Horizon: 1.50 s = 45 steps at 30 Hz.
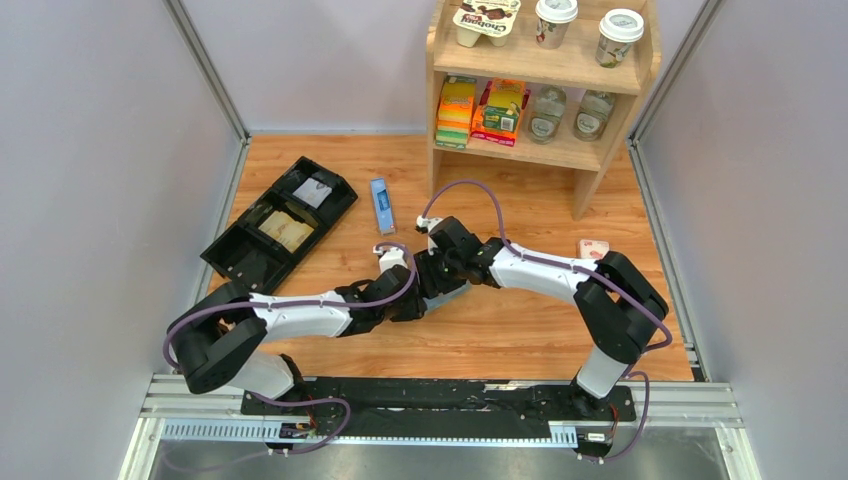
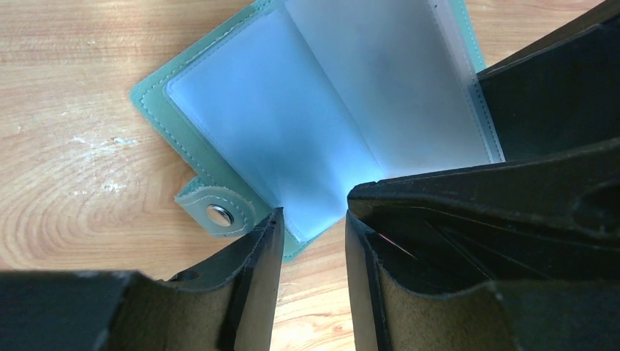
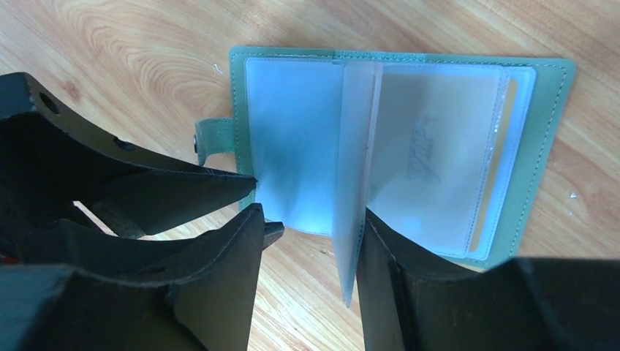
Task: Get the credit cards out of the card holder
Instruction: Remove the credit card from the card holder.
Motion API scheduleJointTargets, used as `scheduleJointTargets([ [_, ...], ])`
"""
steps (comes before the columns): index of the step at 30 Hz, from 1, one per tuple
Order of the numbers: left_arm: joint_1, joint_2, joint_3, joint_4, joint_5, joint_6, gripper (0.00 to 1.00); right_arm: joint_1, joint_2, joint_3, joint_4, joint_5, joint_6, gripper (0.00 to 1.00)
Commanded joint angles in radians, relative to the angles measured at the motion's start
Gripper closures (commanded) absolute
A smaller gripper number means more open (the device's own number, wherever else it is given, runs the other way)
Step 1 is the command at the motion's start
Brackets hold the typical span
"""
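Open card holder (image 2: 292, 110), left gripper (image 2: 311, 216) spread, right gripper (image 3: 311, 227) spread astride a page (image 3: 352, 175), shelved Chobani pack (image 1: 487, 20)

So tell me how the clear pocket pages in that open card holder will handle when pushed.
Probably floppy: one pocket page stands up thin and translucent from the card holder. Likely slick, being smooth frosted plastic. The thin holder looks light and may slide.

Wears white shells (image 1: 300, 315) over black joints (image 1: 625, 322) — trails looping purple cables (image 1: 465, 182); ends in matte black, wedge-shaped fingers (image 2: 248, 292).
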Motion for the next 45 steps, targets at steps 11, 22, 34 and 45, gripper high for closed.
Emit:
scheduleJointTargets([
  [11, -0.016, -0.030, -0.063, -0.065, 0.011, -0.033, 0.55, -0.008, -0.065, 0.000, 0.029, -0.003, 0.015, 0.39],
  [22, -0.016, -0.038, -0.064, -0.075, 0.008, -0.034, 0.55, -0.051, -0.060, -0.003, -0.009, 0.191, 0.027, 0.40],
  [34, -0.016, -0.022, -0.060, -0.073, 0.011, -0.034, 0.55, -0.052, -0.002, 0.037, 0.018, 0.164, -0.060, 0.33],
  [45, -0.018, -0.016, -0.057, -0.073, 0.016, -0.030, 0.55, -0.049, 0.062, 0.051, 0.039, 0.084, -0.073, 0.38],
])
